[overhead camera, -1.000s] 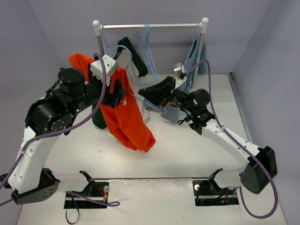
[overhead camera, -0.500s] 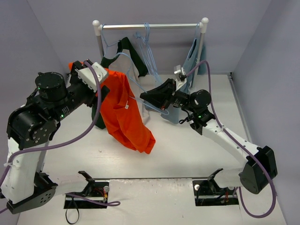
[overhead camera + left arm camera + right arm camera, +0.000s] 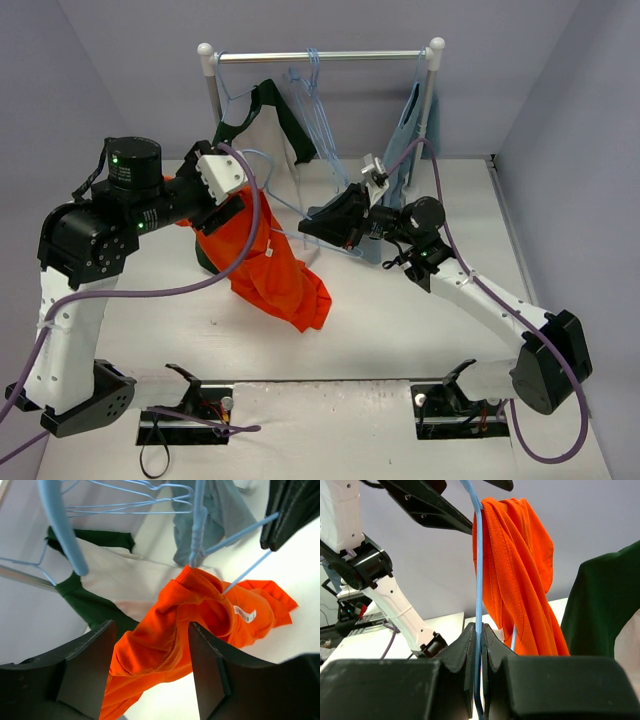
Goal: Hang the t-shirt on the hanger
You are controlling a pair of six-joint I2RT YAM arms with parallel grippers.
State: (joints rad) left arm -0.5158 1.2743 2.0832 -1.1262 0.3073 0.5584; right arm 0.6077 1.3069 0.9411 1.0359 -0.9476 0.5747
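The orange t-shirt (image 3: 268, 270) hangs bunched from one end of the pale-blue hanger (image 3: 283, 183) and trails down to the table. My right gripper (image 3: 316, 222) is shut on the hanger's wire (image 3: 479, 555), holding it up beside the shirt (image 3: 520, 575). My left gripper (image 3: 226, 212) is open at the shirt's upper left. In the left wrist view its two fingers (image 3: 87, 670) stand wide apart, with a fold of the t-shirt (image 3: 165, 640) showing between them. The hanger arm (image 3: 197, 530) enters the shirt's neck there.
A clothes rack (image 3: 320, 57) stands at the back with several spare blue hangers (image 3: 315, 110), a dark green-and-white garment (image 3: 268, 108) and a grey-blue garment (image 3: 410, 120). The green garment (image 3: 95, 607) hangs right behind the shirt. Grey walls close in on both sides.
My left arm swung out to the left, then came back right and down over the shirt. The shirt's raised left shoulder has dropped. The right gripper with the hanger shifted slightly left.
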